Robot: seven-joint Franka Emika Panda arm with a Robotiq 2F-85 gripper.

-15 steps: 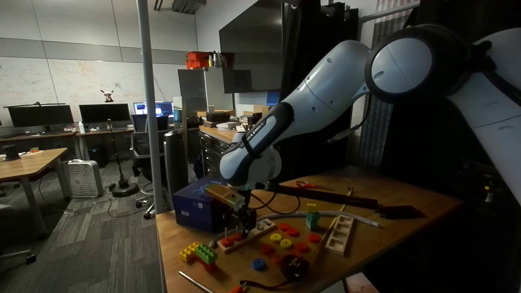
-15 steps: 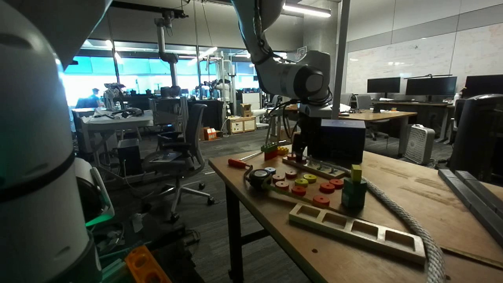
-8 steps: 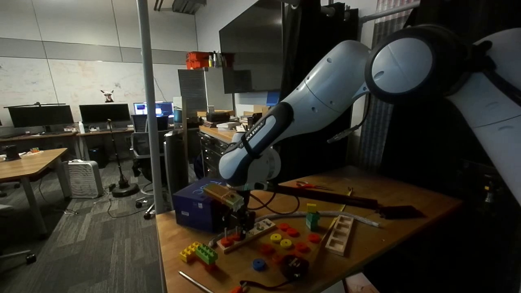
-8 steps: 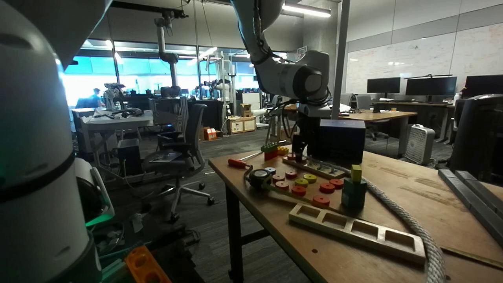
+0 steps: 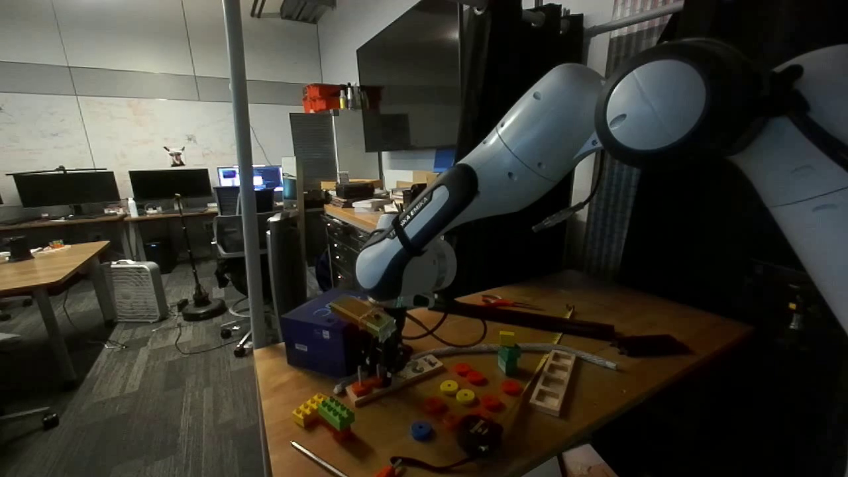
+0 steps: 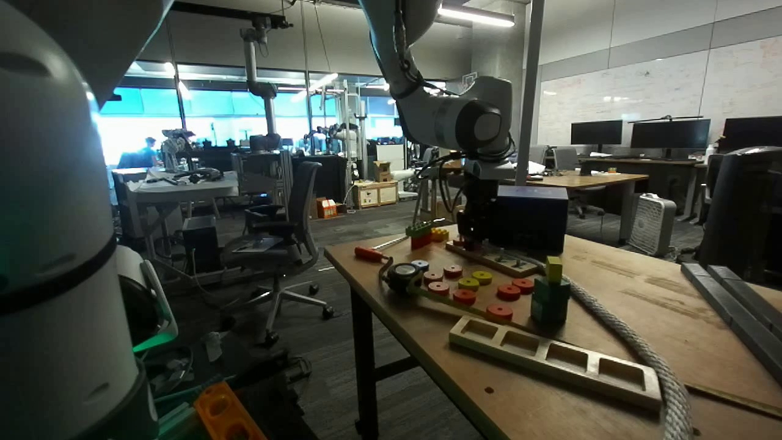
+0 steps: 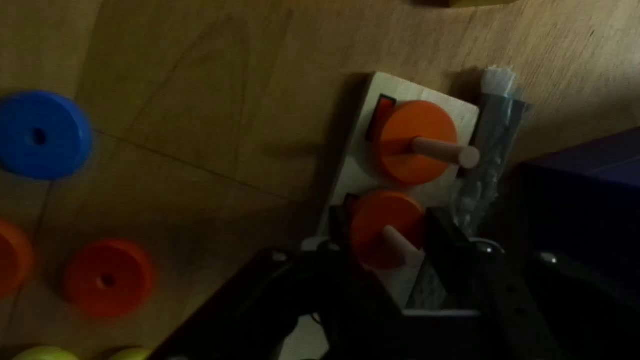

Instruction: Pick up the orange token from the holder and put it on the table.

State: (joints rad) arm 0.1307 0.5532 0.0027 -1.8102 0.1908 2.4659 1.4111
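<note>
The wooden holder (image 7: 432,96) lies on the table (image 7: 200,120), and upright pegs rise from it. An orange token (image 7: 382,210) sits threaded on one peg, dim in the shadow of my hand. One fingertip of the gripper (image 7: 385,225) presses at each side of this token, so the jaws are shut on it. Around the neighbouring peg, at the holder's end, rests another orange token (image 7: 415,117). In an exterior view the gripper (image 5: 391,376) reaches down over the holder and partly covers it.
A dark blue box (image 5: 318,338) stands close beside the gripper. Loose discs lie on the table, among them a blue disc (image 7: 45,137) and a red disc (image 7: 110,280). Toy bricks (image 5: 334,412), a tape measure (image 5: 478,435), a compartment tray (image 5: 553,381) and a rope (image 6: 623,333) lie around.
The jaws have come together onto the orange token. The holder has shifted slightly, leftward in one exterior view and rightward in another, along with the tokens on it.
</note>
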